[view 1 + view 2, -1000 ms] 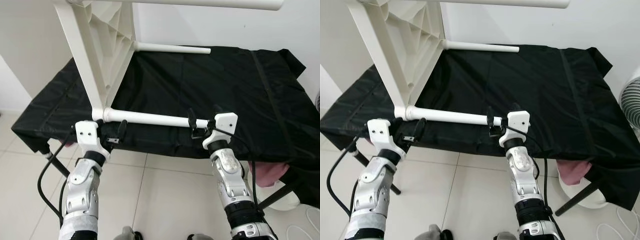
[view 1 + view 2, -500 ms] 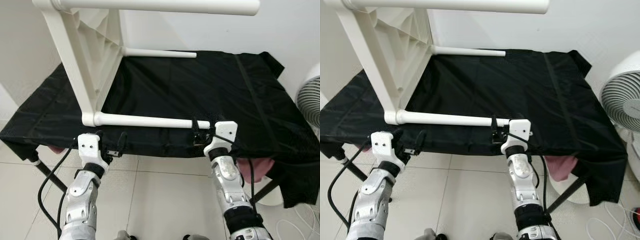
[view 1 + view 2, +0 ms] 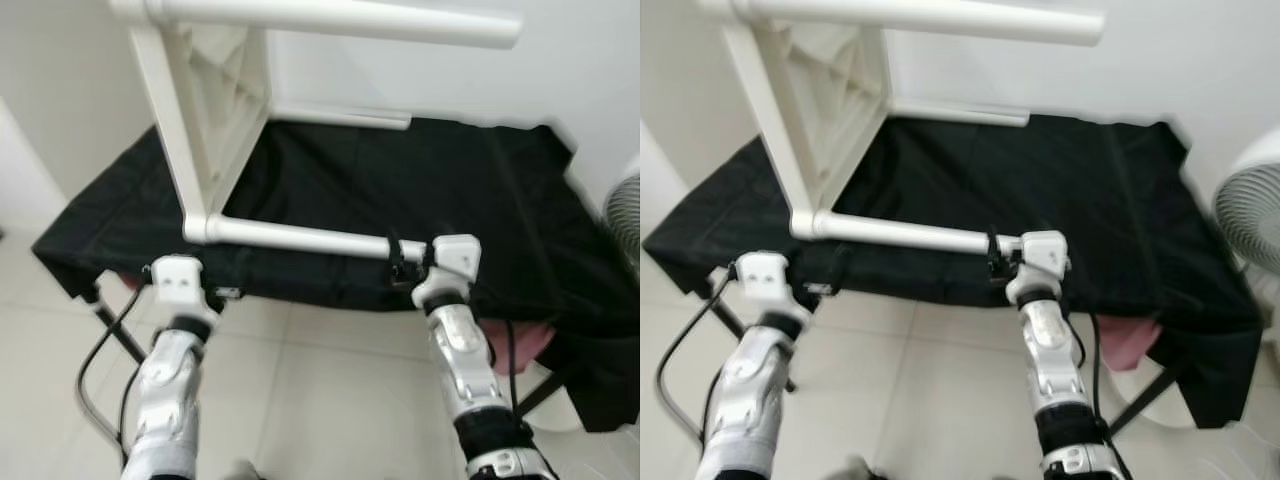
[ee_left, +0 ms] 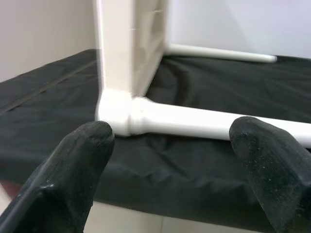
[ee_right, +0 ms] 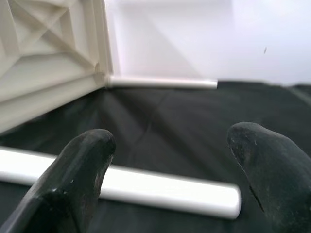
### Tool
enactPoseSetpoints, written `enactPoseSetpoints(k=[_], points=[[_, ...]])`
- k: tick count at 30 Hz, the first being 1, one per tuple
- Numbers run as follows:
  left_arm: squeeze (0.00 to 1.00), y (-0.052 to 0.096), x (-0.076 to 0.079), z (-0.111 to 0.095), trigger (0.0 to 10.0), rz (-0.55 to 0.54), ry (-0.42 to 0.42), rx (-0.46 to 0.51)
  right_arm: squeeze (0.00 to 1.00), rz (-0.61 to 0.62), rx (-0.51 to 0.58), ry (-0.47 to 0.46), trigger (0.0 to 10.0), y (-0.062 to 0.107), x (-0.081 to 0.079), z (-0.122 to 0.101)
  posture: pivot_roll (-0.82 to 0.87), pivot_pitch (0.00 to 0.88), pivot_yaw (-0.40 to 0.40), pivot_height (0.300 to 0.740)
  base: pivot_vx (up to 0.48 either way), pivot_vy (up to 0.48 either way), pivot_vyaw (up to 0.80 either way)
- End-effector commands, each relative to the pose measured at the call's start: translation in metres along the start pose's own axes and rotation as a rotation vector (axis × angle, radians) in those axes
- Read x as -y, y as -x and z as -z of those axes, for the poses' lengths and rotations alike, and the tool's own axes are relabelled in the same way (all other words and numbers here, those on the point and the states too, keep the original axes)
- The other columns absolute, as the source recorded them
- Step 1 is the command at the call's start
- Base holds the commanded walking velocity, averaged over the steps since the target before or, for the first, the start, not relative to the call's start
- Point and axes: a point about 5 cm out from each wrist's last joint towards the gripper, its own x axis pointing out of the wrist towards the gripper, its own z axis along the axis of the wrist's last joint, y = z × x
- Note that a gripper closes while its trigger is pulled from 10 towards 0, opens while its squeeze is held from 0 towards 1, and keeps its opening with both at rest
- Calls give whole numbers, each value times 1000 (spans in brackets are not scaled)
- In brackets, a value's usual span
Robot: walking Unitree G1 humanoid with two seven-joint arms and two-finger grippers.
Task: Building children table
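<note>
A white children's table [image 3: 215, 110] lies on its side on a black cloth-covered surface [image 3: 450, 190], its ribbed underside facing right. Three round white legs stick out to the right: the near leg [image 3: 300, 238] low on the cloth, a far leg [image 3: 345, 118] at the back, and a top leg [image 3: 330, 18] overhead. My right gripper [image 3: 405, 262] is open at the free end of the near leg [image 5: 170, 189], just in front of it. My left gripper [image 4: 172, 145] is open too, facing the joint [image 4: 116, 114] where that leg meets the tabletop, a little short of it.
A white fan [image 3: 1255, 210] stands at the right. Pink fabric [image 3: 1125, 345] hangs under the cloth's front right corner. A black cable [image 3: 95, 340] loops beside my left arm. White walls close in behind and at the left; tiled floor [image 3: 320, 380] lies below.
The whole picture has shifted and blurred, so the camera has moved. Both grippers stay open at the near leg, the right one still at its free end.
</note>
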Motion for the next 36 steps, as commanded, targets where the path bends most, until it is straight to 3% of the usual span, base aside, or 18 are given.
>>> enactPoseSetpoints(k=[1,12,28,36], points=[[0,3,2,6,10000,-3,-6,-30,0,7,-9,0,10000,1,-2,2,-86,41,73,740,0,0,0],[0,5,-7,2,10000,-30,-39,-20,0,-5,-21,-4,10000,3,-3,4,-66,32,61,740,0,0,0],[0,7,0,-7,10000,36,-68,-4,0,-15,-1,10,10000,-5,2,-4,-46,31,45,740,0,0,0],[0,-1,-3,-9,10000,4,-58,10,0,-8,25,33,10000,-5,5,-7,-64,22,60,740,0,0,0]])
